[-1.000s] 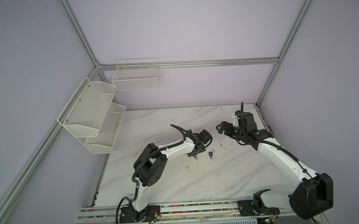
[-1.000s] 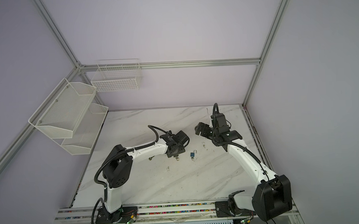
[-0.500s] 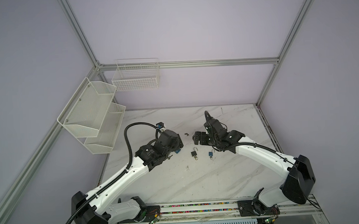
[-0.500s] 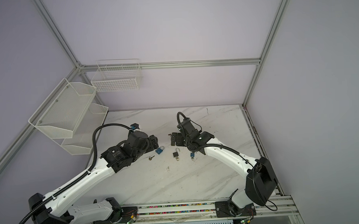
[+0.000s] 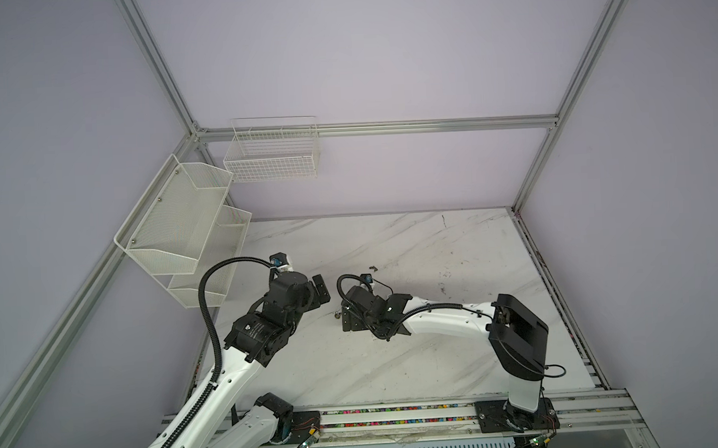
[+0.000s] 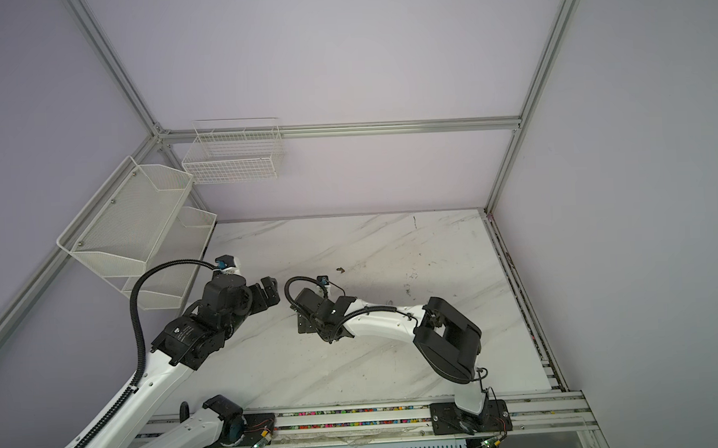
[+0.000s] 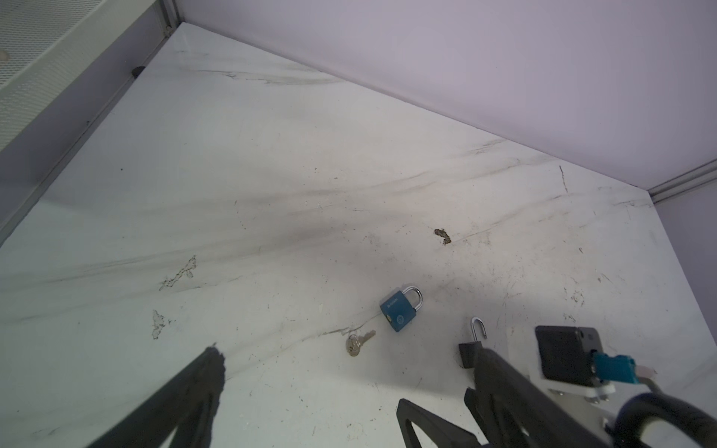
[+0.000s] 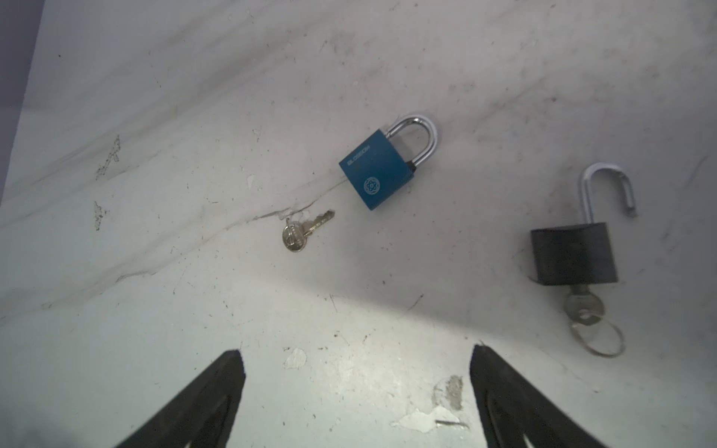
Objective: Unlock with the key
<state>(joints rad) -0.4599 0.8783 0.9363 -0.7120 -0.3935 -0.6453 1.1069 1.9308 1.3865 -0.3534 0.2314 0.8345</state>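
Observation:
In the right wrist view a blue padlock (image 8: 382, 170) lies flat on the marble table (image 8: 155, 116) with its shackle shut. A small loose key (image 8: 304, 234) lies just beside it. A black padlock (image 8: 572, 256) lies apart from them, shackle swung open, with a ringed key (image 8: 587, 314) in its base. My right gripper (image 8: 355, 351) hovers open short of all three and holds nothing. The left wrist view shows the blue padlock (image 7: 401, 310), the loose key (image 7: 359, 343) and the black padlock (image 7: 470, 351) ahead of my open, empty left gripper (image 7: 345, 360). In both top views the grippers (image 5: 320, 289) (image 5: 351, 321) face each other closely.
White mesh shelves (image 5: 183, 237) hang on the left wall and a wire basket (image 5: 271, 154) on the back wall. A small dark chip (image 7: 442, 234) marks the table beyond the locks. The right arm's wrist camera (image 7: 566, 360) sits close beside my left gripper.
Both arms have swung back toward the near left of the table. The left jaws have spread wider. The locks, plain on the table before, are now mostly hidden by the right gripper in both top views.

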